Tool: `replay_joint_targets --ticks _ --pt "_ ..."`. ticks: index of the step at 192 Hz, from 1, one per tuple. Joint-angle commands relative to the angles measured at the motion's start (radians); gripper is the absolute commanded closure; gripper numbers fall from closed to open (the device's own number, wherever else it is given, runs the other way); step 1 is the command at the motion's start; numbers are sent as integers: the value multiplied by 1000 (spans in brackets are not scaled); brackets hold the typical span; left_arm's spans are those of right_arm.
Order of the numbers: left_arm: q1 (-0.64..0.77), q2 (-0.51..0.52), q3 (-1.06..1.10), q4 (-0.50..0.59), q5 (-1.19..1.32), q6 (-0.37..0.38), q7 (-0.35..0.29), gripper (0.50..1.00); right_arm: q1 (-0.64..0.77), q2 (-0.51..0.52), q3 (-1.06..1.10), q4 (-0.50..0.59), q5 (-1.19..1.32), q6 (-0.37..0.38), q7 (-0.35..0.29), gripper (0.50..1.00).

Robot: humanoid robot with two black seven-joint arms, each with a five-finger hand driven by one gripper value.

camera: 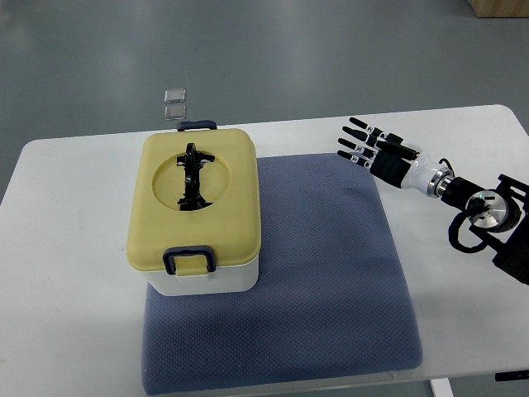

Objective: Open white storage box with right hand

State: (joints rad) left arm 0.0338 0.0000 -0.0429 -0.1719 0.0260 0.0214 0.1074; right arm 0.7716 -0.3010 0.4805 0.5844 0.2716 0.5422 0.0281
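- The right hand (369,147) reaches in from the picture's right edge, fingers stretched out flat and holding nothing, hovering over the table (74,248) just past the mat's far right corner; no left arm shows.
- The blue mat (331,289) covers the table's middle, and the white storage box (198,217) sits on its left part, lid shut.
- The box lies well to the left of the hand, with bare mat between; its long axis runs near to far, so the hand faces its long right side.
- The yellow lid (223,190) carries a folded black handle (193,178) in a round recess.
- Dark latches sit at the near end (189,260) and far end (197,126).
- I cannot tell whether the latches are fastened; the white body is mostly hidden under the lid.
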Motion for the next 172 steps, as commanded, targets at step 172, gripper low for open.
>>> replay_joint_targets --ticks 172 --pt "-12 0 1 12 0 8 -2 500 3 -12 50 0 -12 -76 10 556"
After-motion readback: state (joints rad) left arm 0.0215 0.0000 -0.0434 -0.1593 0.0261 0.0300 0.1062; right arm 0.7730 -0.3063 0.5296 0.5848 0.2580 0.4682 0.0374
